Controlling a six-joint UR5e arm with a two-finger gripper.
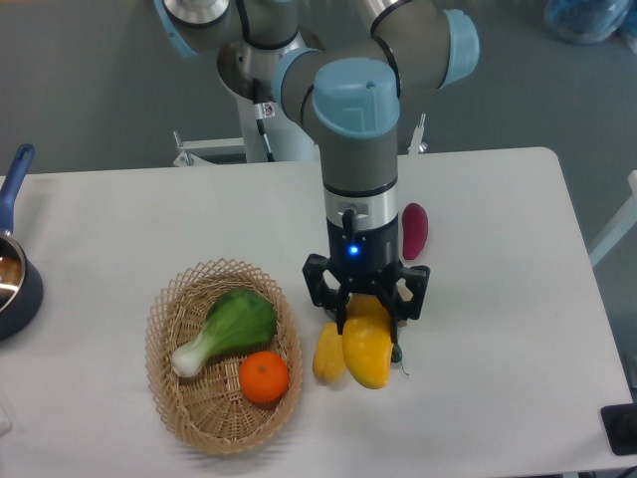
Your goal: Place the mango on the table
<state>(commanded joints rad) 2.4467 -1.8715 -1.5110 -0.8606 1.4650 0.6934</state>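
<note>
The mango (366,357) is a glossy yellow oval fruit, held well above the white table with its lower end toward the front, right of the basket. My gripper (370,315) points down at a tilt over its upper end, with the fingers against both sides of it, shut on the mango. The mango hangs well clear of the tabletop. The gripper body hides the top of the mango.
A smaller bumpy yellow-orange corn piece (327,353) lies on the table below the raised mango, to its left in the picture. A wicker basket (169,398) at the front left holds a bok choy (225,327) and an orange (264,376). A purple vegetable (415,230) lies behind the gripper. A blue pot (14,284) sits at the left edge.
</note>
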